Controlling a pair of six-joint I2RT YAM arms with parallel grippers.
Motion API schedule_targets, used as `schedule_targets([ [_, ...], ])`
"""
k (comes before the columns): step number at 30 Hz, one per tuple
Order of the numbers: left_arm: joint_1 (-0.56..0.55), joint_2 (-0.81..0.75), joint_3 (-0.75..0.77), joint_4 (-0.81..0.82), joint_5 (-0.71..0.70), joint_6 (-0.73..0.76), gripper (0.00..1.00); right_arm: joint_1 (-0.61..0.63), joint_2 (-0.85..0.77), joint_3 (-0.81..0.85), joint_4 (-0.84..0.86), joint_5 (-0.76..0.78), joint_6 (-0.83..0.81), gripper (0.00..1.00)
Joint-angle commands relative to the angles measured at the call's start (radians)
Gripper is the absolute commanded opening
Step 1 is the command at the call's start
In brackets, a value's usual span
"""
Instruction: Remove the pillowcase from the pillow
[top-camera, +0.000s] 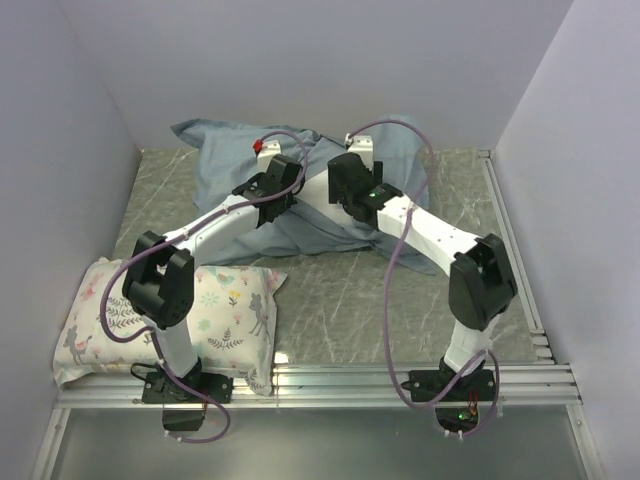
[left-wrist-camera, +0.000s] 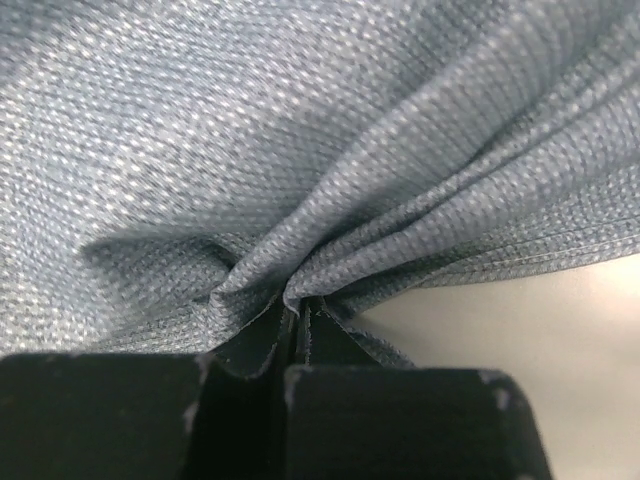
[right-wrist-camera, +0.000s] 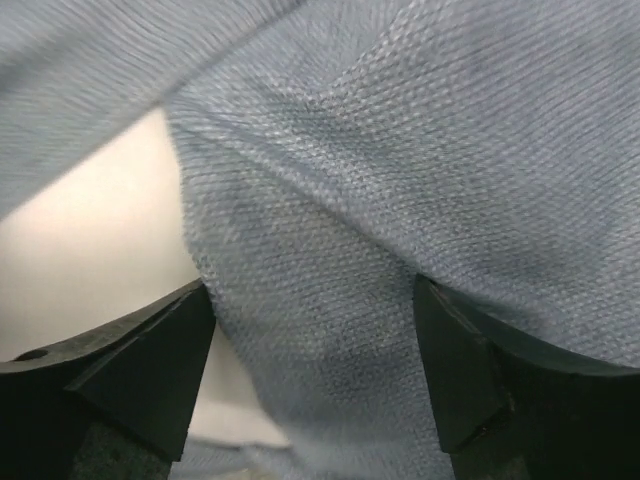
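- Pillowcase (top-camera: 215, 165) lies bunched at the far middle of the table (top-camera: 350, 290), against the back wall, slate-blue and creased.
- Both arms reach from the near edge to its near side, wrists close together over the cloth.
- Left gripper (left-wrist-camera: 300, 325) is clamped tight on a pinched fold of the pillowcase, with creases fanning out from the closed tips.
- Right gripper (right-wrist-camera: 312, 330) has its jaws wide apart. A hanging band of the blue cloth runs between the fingers (right-wrist-camera: 150, 370), which do not press it.
- A pale surface shows beside the cloth in both wrist views; I cannot tell what it is.
- Printed pillow (top-camera: 230, 300) sits at the near left, right up against the pillowcase.
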Motion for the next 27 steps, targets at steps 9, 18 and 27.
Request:
schedule_targets([
  [9, 0.046, -0.043, -0.106, -0.102, 0.042, -0.024, 0.0, -0.306, -0.102, -0.095, -0.137, 0.029, 0.115, 0.26],
  [18, 0.089, -0.103, -0.147, -0.073, 0.049, -0.075, 0.01, -0.556, -0.027, -0.281, 0.006, -0.364, 0.24, 0.16],
  [27, -0.002, -0.054, 0.084, -0.138, 0.105, 0.037, 0.12, -0.538, 0.023, -0.486, 0.412, -0.82, 0.342, 0.11],
])
